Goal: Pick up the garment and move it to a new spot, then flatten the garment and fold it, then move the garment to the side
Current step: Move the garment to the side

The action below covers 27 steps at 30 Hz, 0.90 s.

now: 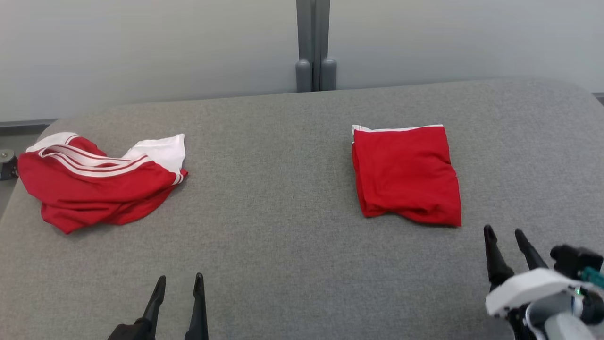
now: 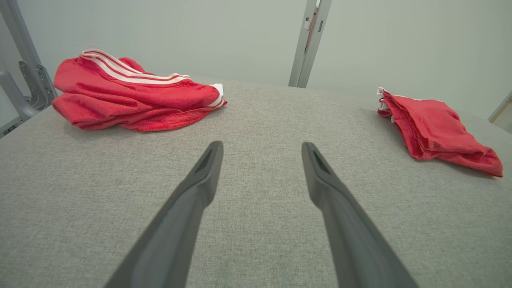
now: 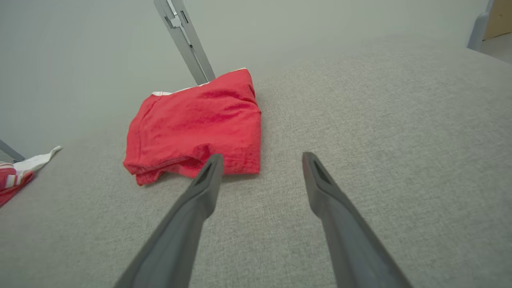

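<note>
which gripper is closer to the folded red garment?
Right. The right gripper sits just short of the folded red garment, by its near right corner; the left gripper is far to its left.

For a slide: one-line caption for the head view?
Open left gripper and open right gripper over grey table; crumpled red-and-white garment left, folded red garment right.
</note>
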Available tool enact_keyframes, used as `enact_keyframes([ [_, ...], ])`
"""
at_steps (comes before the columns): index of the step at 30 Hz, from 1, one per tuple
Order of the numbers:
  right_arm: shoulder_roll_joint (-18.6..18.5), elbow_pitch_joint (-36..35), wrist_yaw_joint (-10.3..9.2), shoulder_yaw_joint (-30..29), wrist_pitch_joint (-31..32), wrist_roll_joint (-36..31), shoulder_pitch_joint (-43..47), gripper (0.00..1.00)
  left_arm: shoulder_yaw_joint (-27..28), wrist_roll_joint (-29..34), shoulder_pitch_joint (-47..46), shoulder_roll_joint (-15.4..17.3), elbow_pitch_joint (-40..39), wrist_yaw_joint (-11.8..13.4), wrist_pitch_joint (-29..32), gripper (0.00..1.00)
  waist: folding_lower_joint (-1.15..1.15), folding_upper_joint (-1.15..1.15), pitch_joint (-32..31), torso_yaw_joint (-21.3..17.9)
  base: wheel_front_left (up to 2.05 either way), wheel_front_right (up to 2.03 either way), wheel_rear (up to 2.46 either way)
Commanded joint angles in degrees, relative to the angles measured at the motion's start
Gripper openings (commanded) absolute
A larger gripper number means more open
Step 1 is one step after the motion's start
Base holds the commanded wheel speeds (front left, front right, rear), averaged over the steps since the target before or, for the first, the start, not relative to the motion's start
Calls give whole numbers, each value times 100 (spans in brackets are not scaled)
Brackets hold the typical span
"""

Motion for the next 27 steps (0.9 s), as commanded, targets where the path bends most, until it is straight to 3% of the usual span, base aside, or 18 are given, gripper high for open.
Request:
enact_keyframes([
  [1, -140, -23, -5, 8, 232, 151, -397, 100, -47, -45, -61, 17, -38, 33, -1, 100, 0, 0, 236, 17, 0, 0, 0],
  [4, -218, 235, -5, -198, 952, 395, -998, 100, -160, -88, -235, 17, -63, 65, -1, 100, 0, 0, 542, 45, 0, 0, 0],
  [10, -157, 1006, -3, -433, 2193, 68, -2360, 100, -422, -117, -605, 17, -18, 49, -1, 100, 0, 0, 1145, 216, 0, 0, 0],
  [18, 0, 2202, -2, -812, 2509, -538, -3344, 100, -657, -101, -993, 18, 3, 87, -1, 100, 0, 0, 1610, 473, 0, 0, 0],
  [22, 180, 2727, -2, -844, 2692, -337, -3518, 100, -670, -64, -1020, 17, -4, 113, -1, 100, 0, 0, 1650, 480, 0, 0, 0],
  [23, 211, 2783, -2, -870, 2667, -248, -3534, 42, -662, -51, -1015, 17, -9, 120, -1, 100, 0, 0, 1653, 459, 0, 0, 0],
  [24, 226, 2826, -2, -896, 2611, -161, -3573, 0, -638, -37, -1008, 17, -20, 127, -1, 100, 0, 0, 1656, 409, 0, 0, 0],
  [27, 209, 2873, -9, -887, 2470, 15, -3625, 0, -584, 14, -975, 17, -45, 124, -1, 100, 0, 0, 1668, 197, 0, 0, 0],
])
